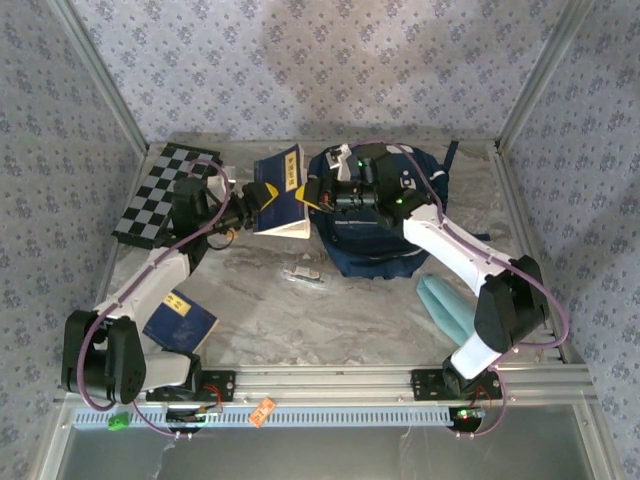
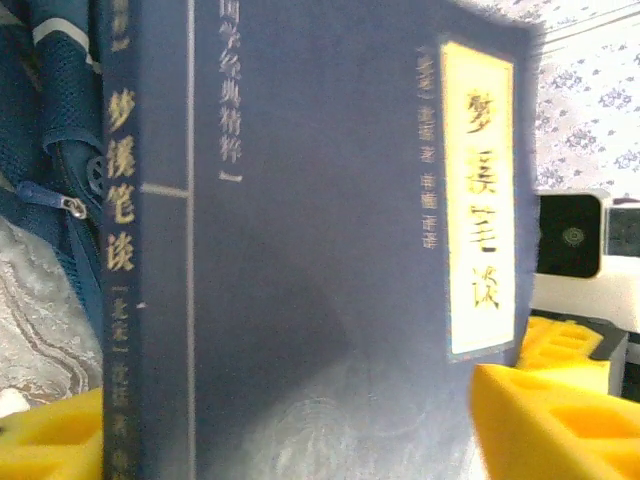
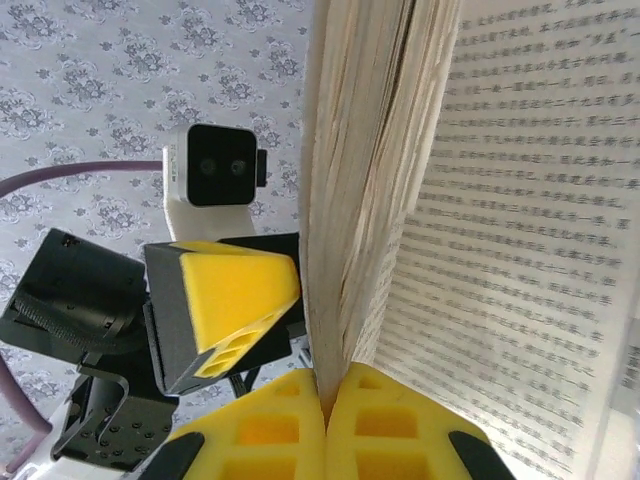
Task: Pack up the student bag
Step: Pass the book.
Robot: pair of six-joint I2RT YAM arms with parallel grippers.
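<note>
**While two arms share one book, the bag's mouth is the target**

With the student bag lying at the back right of the bench, under the right arm, the navy book stands raised just to its left, between the bag and the chessboard. The right fingers are pressed together on the lower edge of a thin part of the book, pages or cover, so the volume has fanned open beside them. The left fingers stand spread on either side of the closed cover. I cannot tell whether their pads bear on it, because the wrist view is too close and blurred.

The step in hand looks like feeding this book into the bag. To do it well, one arm should carry the full thickness of the book; a pinch on a few leaves risks tearing them or letting the block swing. The left fingers should squeeze cover to cover near the spine. The book should then go in spine first, tilted down toward the opening, which the right arm hides from above. The right fingers might serve better by holding the bag's rim wide.

A second blue book lies near the left arm's base, likely the next item.
</note>
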